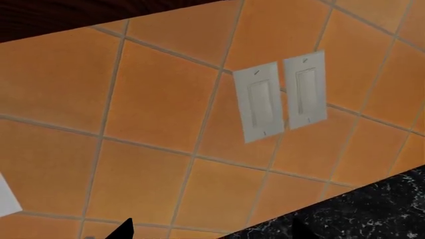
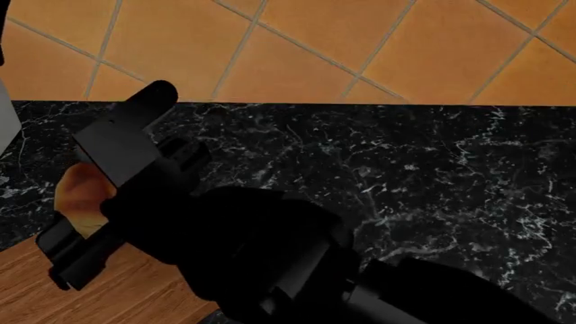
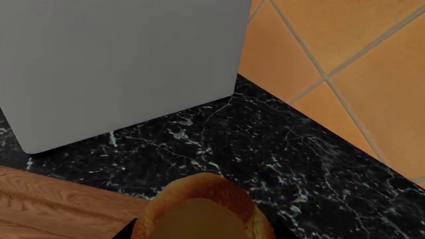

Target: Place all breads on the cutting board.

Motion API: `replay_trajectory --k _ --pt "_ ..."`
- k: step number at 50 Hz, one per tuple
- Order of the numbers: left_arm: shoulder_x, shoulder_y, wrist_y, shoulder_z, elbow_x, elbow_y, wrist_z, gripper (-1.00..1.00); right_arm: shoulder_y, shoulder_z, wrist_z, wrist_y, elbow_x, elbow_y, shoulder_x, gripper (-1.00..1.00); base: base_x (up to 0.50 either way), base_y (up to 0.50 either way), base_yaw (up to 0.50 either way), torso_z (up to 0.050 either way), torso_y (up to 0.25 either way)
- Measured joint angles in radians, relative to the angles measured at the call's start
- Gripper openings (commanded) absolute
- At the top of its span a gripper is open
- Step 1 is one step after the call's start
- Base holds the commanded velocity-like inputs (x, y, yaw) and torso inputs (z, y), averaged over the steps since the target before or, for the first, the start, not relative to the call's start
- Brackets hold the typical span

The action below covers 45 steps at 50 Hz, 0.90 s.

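Observation:
One bread (image 3: 202, 209), a small golden-brown loaf, sits between the fingers of my right gripper (image 3: 202, 235), which is shut on it. In the head view the bread (image 2: 77, 192) shows at the far left inside the right gripper (image 2: 94, 202), over the far edge of the wooden cutting board (image 2: 99, 290). The board's corner also shows in the right wrist view (image 3: 47, 209). My left gripper (image 1: 212, 235) is open and empty, with only its dark fingertips (image 1: 126, 230) showing, and it faces the tiled wall. No other bread is in view.
A grey box-shaped appliance (image 3: 119, 64) stands on the black marble counter (image 2: 405, 175) just behind the board. The orange tiled wall (image 2: 297, 47) runs along the back, with two white switch plates (image 1: 282, 97). My right arm (image 2: 270, 263) crosses the lower head view.

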Motion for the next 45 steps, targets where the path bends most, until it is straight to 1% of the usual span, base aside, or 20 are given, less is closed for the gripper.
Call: replay_trajectory --k 5,6,21,45 --pt "-0.005 0.002 0.002 -0.001 -0.006 0.003 -0.004 1.00 -0.004 0.008 -0.010 0.002 -0.007 0.011 -0.005 -1.00 0.00 0.00 0.00 0.000 0.000" --pt "-0.005 0.003 0.003 0.000 -0.006 0.003 -0.005 1.00 -0.004 0.009 -0.011 0.003 -0.008 0.012 -0.006 1.00 0.00 0.00 0.00 0.000 0.000" --pt "-0.015 0.001 0.007 0.002 -0.021 0.009 -0.015 1.00 0.001 0.002 -0.012 0.031 -0.010 -0.022 0.010 1.00 0.00 0.00 0.00 0.000 0.000" --pt "-0.008 -0.034 0.006 0.017 -0.033 0.000 -0.022 1.00 0.181 0.072 0.100 0.146 0.107 -0.293 0.158 1.00 0.00 0.00 0.00 0.000 0.000"
